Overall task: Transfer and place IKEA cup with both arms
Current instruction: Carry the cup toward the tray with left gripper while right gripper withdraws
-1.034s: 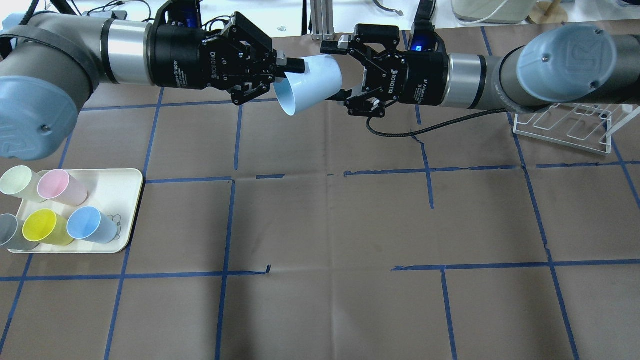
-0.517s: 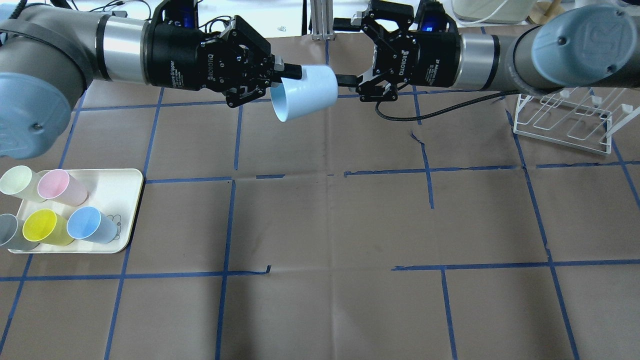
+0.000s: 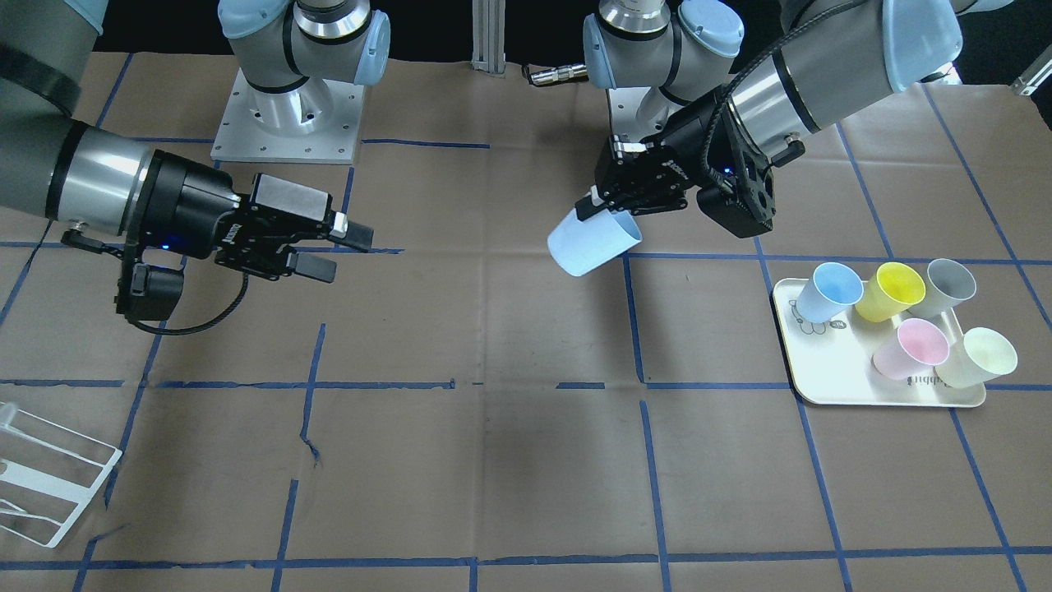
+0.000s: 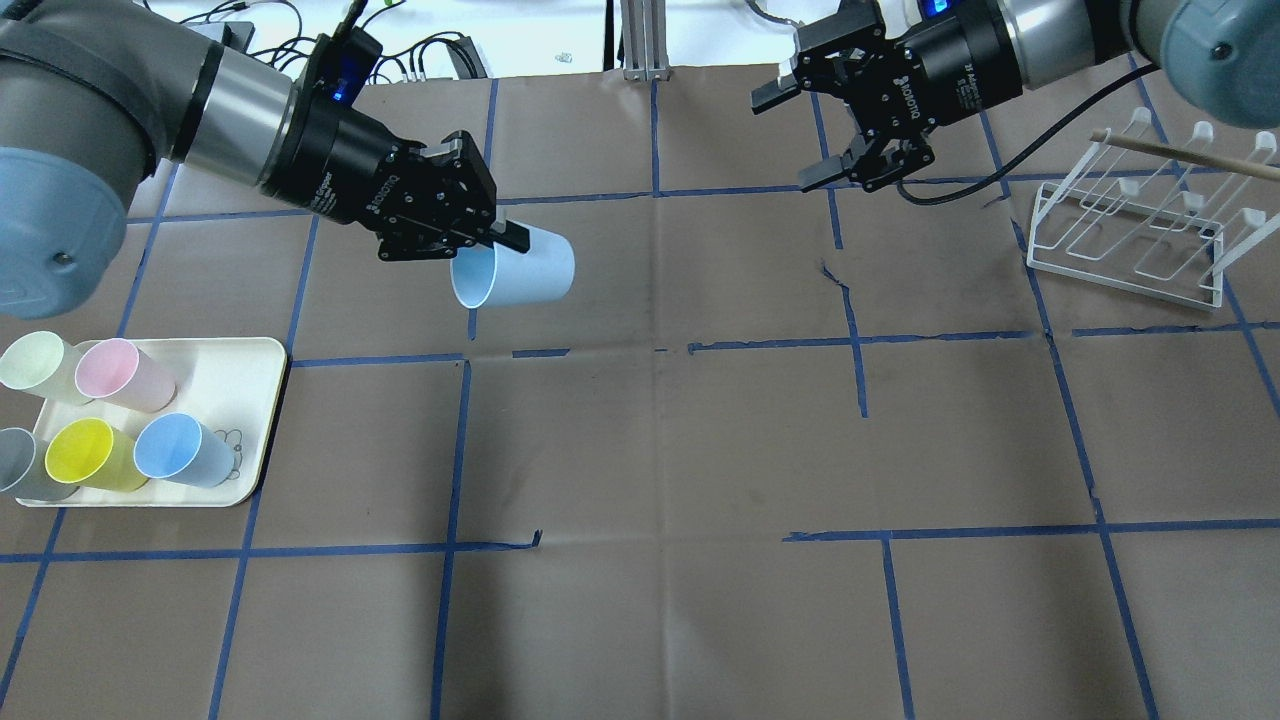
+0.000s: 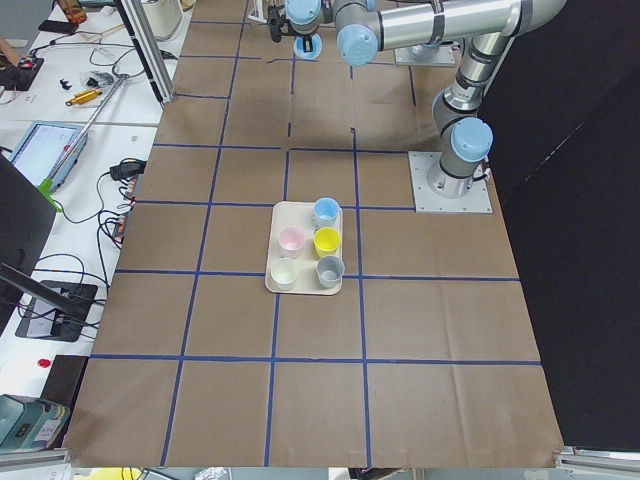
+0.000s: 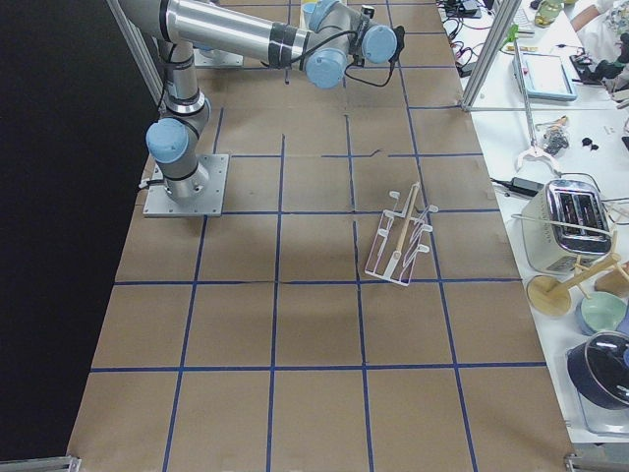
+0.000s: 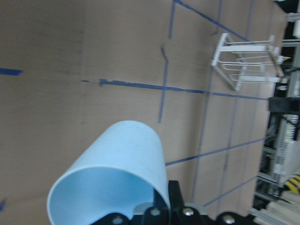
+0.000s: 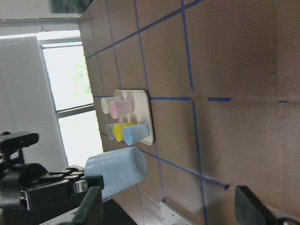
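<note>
1. Holding the IKEA cup point(image 4: 520, 272) clear of the desk point(image 4: 660, 450), the left pincer point(image 4: 498, 240) is clamped on the cup's wall at the rim. Both sit left of centre in the upper half of the overhead view.
2. The cup lies on its side. Its long axis runs roughly left to right across that frame, with the open mouth toward the lower left and the narrow base pointing right.
3. The right pincer point(image 4: 792, 140) is at the upper right of the same view, spread wide with nothing in it and well apart from the cup.
4. From the right pincer the cup lies to the left and somewhat lower in the frame, base end nearest. The handover, as I judge it, is done: the right arm has let go and moved away, leaving the cup to the left arm.
5. A tray point(image 4: 240, 380) of other cups sits at the lower left, and a wire rack point(image 4: 1122, 280) at the right edge.
</note>
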You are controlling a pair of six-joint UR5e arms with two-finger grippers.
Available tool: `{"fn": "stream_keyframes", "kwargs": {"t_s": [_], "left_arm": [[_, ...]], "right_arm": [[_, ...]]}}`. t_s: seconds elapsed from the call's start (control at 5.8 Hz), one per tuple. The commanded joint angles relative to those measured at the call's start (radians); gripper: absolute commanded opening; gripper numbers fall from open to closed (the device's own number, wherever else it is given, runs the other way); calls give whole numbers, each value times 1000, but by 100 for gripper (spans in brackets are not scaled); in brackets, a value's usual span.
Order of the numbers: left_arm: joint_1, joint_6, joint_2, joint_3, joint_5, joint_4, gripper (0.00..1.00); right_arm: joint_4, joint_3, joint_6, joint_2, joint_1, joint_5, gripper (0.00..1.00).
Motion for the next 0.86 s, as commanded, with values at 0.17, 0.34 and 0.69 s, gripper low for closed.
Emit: {"fn": "stream_keyframes", "kwargs": {"t_s": [0.17, 0.34, 0.69], "left_arm": [[52, 45, -83, -12, 559, 124, 1], [136, 164, -138, -12, 658, 154, 1], [242, 253, -284, -12, 752, 236, 0]], "right_arm": [[-122, -37, 207, -36, 30, -440, 100], [-111, -89, 289, -37, 96, -566, 100], [-103, -140, 389, -37, 255, -872, 100]]}}
